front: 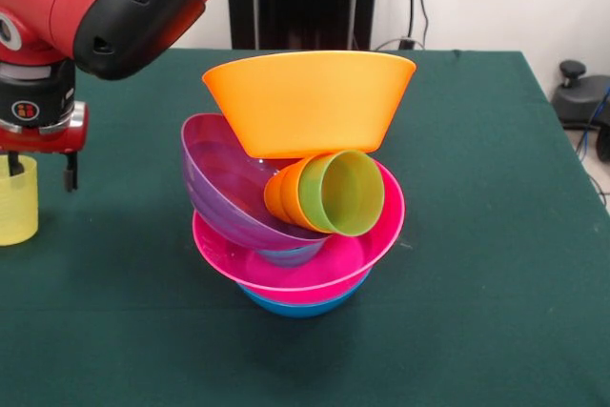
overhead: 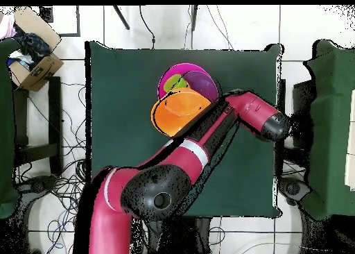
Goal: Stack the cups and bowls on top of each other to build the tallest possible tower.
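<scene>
While the end effector [front: 38, 154] hangs at the counter's [front: 477, 235] edge with a pale yellow cup [front: 17, 200] at its tips, whether it clamps the cup I cannot tell. Mid-counter stands the tower [front: 300, 188]: a blue bowl [front: 303, 306] carries a pink bowl [front: 315, 269] holding a tilted purple bowl [front: 224, 188] and a green cup [front: 341, 193] nested in an orange cup [front: 279, 193], on their sides. An orange bowl [front: 305, 97] sits on top.
</scene>
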You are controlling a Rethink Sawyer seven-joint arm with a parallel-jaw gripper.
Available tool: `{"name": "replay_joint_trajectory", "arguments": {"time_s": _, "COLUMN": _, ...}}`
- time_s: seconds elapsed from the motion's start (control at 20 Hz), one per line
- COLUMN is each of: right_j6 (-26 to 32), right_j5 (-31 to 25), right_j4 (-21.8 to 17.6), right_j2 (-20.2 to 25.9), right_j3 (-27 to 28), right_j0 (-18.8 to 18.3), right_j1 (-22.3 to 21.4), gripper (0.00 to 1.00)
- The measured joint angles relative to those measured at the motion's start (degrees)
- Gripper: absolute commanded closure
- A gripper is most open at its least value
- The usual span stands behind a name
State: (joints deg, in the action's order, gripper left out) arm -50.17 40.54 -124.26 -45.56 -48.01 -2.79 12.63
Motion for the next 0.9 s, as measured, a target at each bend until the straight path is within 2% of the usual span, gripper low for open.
{"name": "replay_joint_trajectory", "arguments": {"time_s": 0.85, "right_j6": 0.0, "right_j5": 0.0, "right_j4": 0.08, "right_j2": 0.66, "right_j3": -0.01, "right_j0": -0.6, "right_j1": -0.58, "gripper": 0.0}}
{"name": "replay_joint_trajectory", "arguments": {"time_s": 0.9, "right_j6": 0.0, "right_j5": 0.0, "right_j4": 0.77, "right_j2": 0.87, "right_j3": -0.02, "right_j0": -0.61, "right_j1": -0.95, "gripper": 1.0}}
